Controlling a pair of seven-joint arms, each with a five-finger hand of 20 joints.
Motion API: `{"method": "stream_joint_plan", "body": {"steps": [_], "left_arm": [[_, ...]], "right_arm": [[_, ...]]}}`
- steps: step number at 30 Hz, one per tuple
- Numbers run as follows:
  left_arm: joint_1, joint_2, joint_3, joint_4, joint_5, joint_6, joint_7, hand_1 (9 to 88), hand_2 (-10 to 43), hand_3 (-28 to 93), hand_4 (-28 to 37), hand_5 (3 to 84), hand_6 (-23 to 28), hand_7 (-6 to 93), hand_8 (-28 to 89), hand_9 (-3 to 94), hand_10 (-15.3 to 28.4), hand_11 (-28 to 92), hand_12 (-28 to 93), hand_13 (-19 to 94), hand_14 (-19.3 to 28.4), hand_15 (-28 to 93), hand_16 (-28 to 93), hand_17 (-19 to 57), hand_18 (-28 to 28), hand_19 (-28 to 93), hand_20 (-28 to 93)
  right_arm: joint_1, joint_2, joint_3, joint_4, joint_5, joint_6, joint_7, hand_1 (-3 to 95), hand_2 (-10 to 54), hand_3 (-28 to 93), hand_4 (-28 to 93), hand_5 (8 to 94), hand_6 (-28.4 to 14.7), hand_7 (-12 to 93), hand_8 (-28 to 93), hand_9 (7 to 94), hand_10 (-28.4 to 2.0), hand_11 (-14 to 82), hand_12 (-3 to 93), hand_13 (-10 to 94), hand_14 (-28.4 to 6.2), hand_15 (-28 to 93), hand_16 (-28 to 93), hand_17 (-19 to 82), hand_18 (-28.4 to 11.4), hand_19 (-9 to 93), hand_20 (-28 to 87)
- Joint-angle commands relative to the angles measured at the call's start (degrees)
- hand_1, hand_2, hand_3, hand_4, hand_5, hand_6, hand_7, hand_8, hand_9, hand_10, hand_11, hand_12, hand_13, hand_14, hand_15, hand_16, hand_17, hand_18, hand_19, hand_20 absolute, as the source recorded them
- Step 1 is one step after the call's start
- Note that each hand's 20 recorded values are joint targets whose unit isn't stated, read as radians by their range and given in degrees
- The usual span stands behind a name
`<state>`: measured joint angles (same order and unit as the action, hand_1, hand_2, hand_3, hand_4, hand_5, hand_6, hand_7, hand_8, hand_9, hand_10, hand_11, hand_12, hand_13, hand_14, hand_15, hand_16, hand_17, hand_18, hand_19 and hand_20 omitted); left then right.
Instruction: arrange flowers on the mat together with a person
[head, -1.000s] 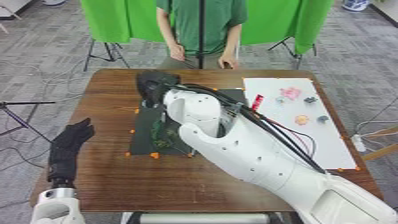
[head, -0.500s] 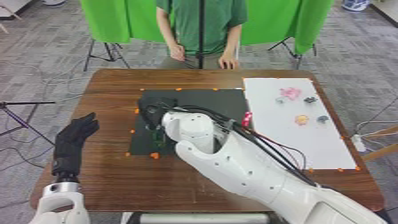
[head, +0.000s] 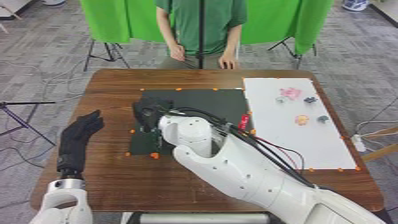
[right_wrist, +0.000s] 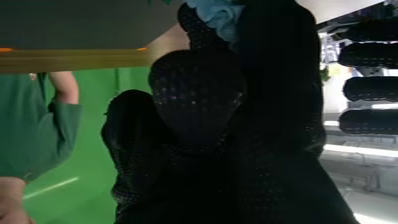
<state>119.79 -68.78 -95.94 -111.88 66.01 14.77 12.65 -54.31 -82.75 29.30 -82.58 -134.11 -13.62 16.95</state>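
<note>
So the right hand (head: 153, 112) is over the left part of the dark mat (head: 218, 102), and from the right wrist view it's pinching a light blue flower (right_wrist: 218, 16) up by the fingertips, thumb on one side and finger on the other. Can't really tell if the flower is touching the mat or just above it tbh. The left hand (head: 78, 134) is hanging out at the left side of the brown table (head: 115, 180), fingers pretty much straight and relaxed, nothing in it. Over on the white mat (head: 275, 142), just right of the dark one, there's a pink flower (head: 290, 92) near the far end with a small pale grey one (head: 282, 99) right beside it and a dark blue-grey one (head: 310, 100) near them, then closer to the robot a peach flower (head: 302, 120) with a grey-blue one (head: 322, 119) next to it. Little orange markers (head: 155, 155) sit around the mat edges too
</note>
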Motion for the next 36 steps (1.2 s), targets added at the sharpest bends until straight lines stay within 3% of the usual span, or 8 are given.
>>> {"method": "stream_joint_plan", "body": {"steps": [1, 13, 19, 20, 21, 22, 28, 36], "left_arm": [[-0.5, -0.42, 0.9, 0.86, 0.4, -1.11, -0.73, 16.0, 28.4, 65, -28.3, 45.0, 4.7, 15.2, -8, 43.0, 13.4, 19, 13, 34, 17.7, 18, 1, 4.3, 12.3, 13, 17], [0.0, -0.66, 0.63, 0.48, 0.53, -0.88, -0.33, 15.0, 19.7, 65, -28.3, 44.3, 5.1, 14.4, -7, 42.7, 13.4, 19, 13, 34, 18.0, 18, 1, 4.0, 12.5, 13, 17], [0.1, -0.8, 0.4, 0.22, 0.74, -0.98, -0.27, 15.0, 17.3, 65, -28.3, 44.0, 5.3, 13.9, -7, 42.7, 13.4, 19, 13, 34, 17.9, 18, 1, 3.9, 12.6, 12, 17], [0.2, -0.81, 0.36, 0.15, 0.66, -0.84, -0.25, 14.9, 17.0, 65, -28.3, 44.0, 5.3, 13.9, -7, 42.7, 13.3, 19, 13, 34, 17.9, 18, 1, 3.9, 12.6, 12, 17], [0.2, -0.87, 0.33, 0.18, 0.58, -0.77, -0.13, 14.9, 16.9, 65, -28.3, 44.0, 5.3, 13.9, -7, 42.6, 13.3, 19, 13, 34, 17.9, 18, 1, 3.9, 12.6, 12, 17], [0.1, -0.87, 0.35, 0.2, 0.61, -0.68, -0.11, 14.9, 16.7, 65, -28.3, 44.0, 5.3, 13.9, -7, 42.6, 13.3, 19, 13, 34, 17.9, 18, 1, 3.9, 12.6, 12, 17], [0.9, -1.08, -0.02, -0.13, 0.52, -0.42, 0.26, 14.9, 15.8, 65, -28.3, 43.9, 5.3, 13.8, -7, 42.6, 13.3, 19, 14, 33, 17.9, 18, 1, 3.8, 12.6, 12, 17], [1.3, -1.21, -0.23, -0.43, 0.57, -0.2, 0.53, 14.8, 13.8, 65, -28.3, 43.7, 5.1, 13.9, -7, 42.5, 13.2, 19, 14, 33, 18.0, 18, 1, 3.6, 12.7, 12, 16]], "right_arm": [[-1.1, -1.2, 0.4, 0.4, -0.9, 2.6, -2.8, 93.2, -9.5, -28, 43, 76.6, 2.1, 28, 19, 91.4, -6.9, 7.1, 41.3, 94, 0.0, 49, 36, 61, -10.1, 93, 45], [0.3, 0.1, -0.2, 0.0, -4.4, 0.6, -2.9, 89.6, -9.5, -28, 45, 69.5, 3.0, 25, 12, 80.5, -7.9, 3.9, 33.8, 91, -0.2, 49, 35, 59, -10.5, 93, 44], [0.5, 0.5, 0.1, -0.4, -4.5, -2.1, -2.8, 82.5, -9.5, -28, 55, 64.4, 4.3, 23, 5, 70.2, -10.3, 14.4, 21.4, 90, -0.6, 50, 34, 57, -11.2, 93, 44], [0.5, 0.6, 0.1, -0.4, -4.5, -2.2, -2.8, 66.2, -9.5, 19, 22, 63.4, 4.5, 24, 4, 69.8, -10.4, 14.5, 20.7, 89, -0.8, 51, 33, 57, -11.3, 92, 46], [0.6, 0.7, 0.2, -0.4, -4.6, -2.7, -3.0, 55.7, -9.5, 52, -6, 63.6, 4.5, 23, 2, 69.7, -10.5, 14.7, 20.6, 89, -0.8, 51, 33, 57, -11.3, 92, 47], [0.7, 0.8, 0.1, -0.4, -4.6, -2.6, -3.0, 51.4, -9.5, 65, -18, 63.6, 4.5, 22, 1, 69.5, -10.5, 14.6, 20.5, 89, -0.8, 51, 33, 57, -11.3, 92, 47], [1.9, 2.0, -0.2, -2.3, -3.7, -3.6, -2.9, 48.4, -9.5, 72, -22, 63.0, 5.4, 21, -8, 68.1, -10.7, 13.7, 19.9, 89, -0.9, 50, 33, 57, -11.4, 93, 45], [4.3, 4.5, 3.1, -9.5, 0.6, -6.5, -2.2, 45.9, -9.5, 71, -22, 59.0, 5.5, 17, -10, 64.4, -12.9, 10.2, 18.6, 89, -1.4, 49, 33, 56, -12.2, 93, 45]]}}
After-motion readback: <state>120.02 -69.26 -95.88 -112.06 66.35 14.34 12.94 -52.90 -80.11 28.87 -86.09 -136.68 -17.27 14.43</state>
